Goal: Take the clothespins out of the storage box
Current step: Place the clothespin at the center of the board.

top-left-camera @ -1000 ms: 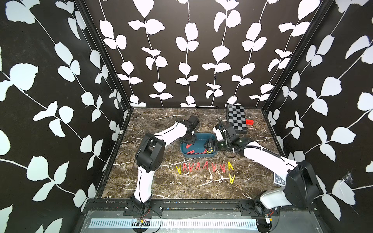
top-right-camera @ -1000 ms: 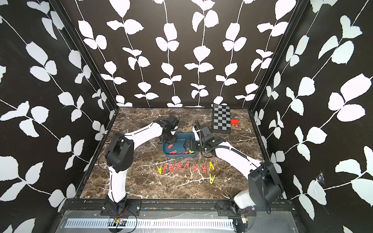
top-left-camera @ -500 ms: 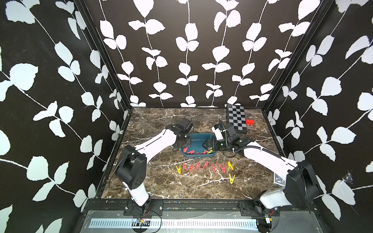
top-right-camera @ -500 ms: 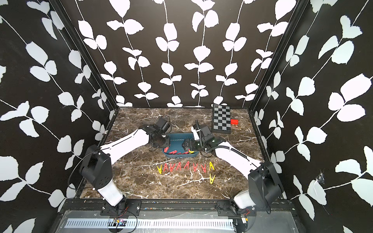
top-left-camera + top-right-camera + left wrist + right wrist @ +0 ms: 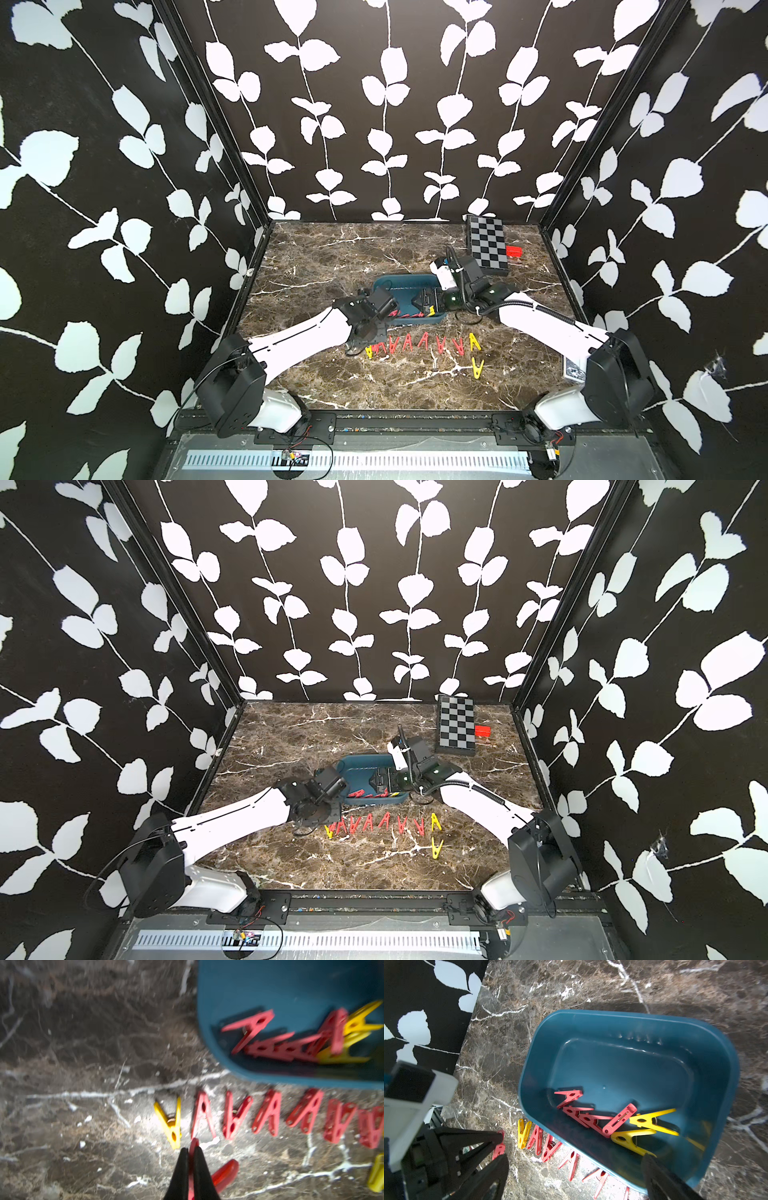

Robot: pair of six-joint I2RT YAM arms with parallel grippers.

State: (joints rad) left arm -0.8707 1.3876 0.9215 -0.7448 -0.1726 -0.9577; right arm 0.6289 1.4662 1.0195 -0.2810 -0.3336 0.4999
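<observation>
Left gripper [image 5: 191, 1154] pinched tight on one red clothespin [image 5: 224, 1169], low over tabletop [image 5: 332, 257] at left end of row of clothespins [image 5: 424, 343]. Storage box [image 5: 612, 1020] just behind row, several red and yellow clothespins [image 5: 591, 1118] inside along near wall. Right gripper [image 5: 575, 1159] spread wide over box, holding nothing.

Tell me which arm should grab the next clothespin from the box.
Right. The right gripper hangs open over the box, close to the clothespins inside. The left gripper is shut on a red clothespin, out over the table by the row.
</observation>
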